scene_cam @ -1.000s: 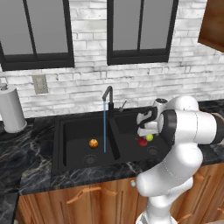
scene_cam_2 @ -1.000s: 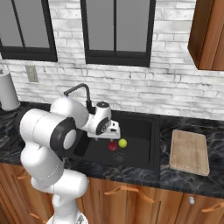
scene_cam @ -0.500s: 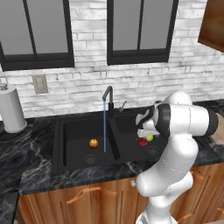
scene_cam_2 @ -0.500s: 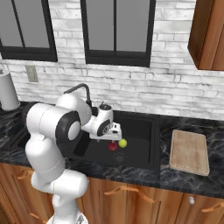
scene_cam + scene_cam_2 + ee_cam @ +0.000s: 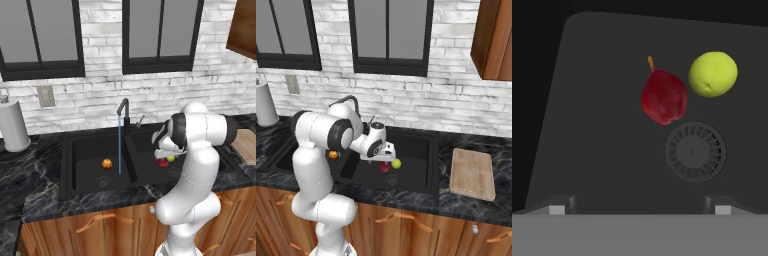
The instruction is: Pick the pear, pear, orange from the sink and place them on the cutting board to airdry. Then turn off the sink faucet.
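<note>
Gripper (image 5: 640, 207) fingers are spread wide, holding nothing, at the bottom of the hand view. Red pear (image 5: 664, 97) and yellow-green pear (image 5: 713, 74) sit upper right in the sink (image 5: 587, 125) basin, orange (image 5: 106, 163) left-center of the left base view.

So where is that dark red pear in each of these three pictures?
Left base view: the dark red pear lies in the right basin, just below the robot's hand, close beside the yellow-green pear.
Right base view: it lies in the near basin's middle, left of the yellow-green pear.
Hand view: it sits upper centre, stem up.
Shared landmark: the round drain beside it.
</note>
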### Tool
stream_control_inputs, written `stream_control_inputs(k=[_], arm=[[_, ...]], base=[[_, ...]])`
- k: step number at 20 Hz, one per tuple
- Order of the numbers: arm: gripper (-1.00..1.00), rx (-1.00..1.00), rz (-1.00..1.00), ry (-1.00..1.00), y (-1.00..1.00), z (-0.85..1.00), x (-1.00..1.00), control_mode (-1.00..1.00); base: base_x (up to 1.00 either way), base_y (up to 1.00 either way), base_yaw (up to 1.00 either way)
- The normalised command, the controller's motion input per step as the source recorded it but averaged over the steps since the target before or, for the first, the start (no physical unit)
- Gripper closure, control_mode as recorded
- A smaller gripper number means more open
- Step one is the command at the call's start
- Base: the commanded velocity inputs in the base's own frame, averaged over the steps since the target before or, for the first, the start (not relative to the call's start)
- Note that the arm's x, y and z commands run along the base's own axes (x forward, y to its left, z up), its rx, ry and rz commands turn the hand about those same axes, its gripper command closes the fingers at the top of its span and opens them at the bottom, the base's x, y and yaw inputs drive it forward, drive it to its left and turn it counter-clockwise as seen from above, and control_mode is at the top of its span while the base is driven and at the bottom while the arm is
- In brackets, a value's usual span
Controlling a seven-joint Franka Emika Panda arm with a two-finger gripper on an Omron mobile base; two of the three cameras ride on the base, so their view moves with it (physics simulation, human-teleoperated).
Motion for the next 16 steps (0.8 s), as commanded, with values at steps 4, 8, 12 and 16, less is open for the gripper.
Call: stream_control_inputs(k=[4,8,12,16], arm=[[-1.0,0.0,0.0,0.0,0.0,-0.21,0.3,-1.0],[-1.0,0.0,0.0,0.0,0.0,-0.19,0.25,-1.0],[-1.0,0.0,0.0,0.0,0.0,-0.24,0.2,-1.0],[-1.0,0.0,0.0,0.0,-0.02,-0.25,0.17,-1.0]], base=[[0.0,0.0,0.0],[0.0,0.0,0.0],[0.0,0.0,0.0],[0.0,0.0,0.0]])
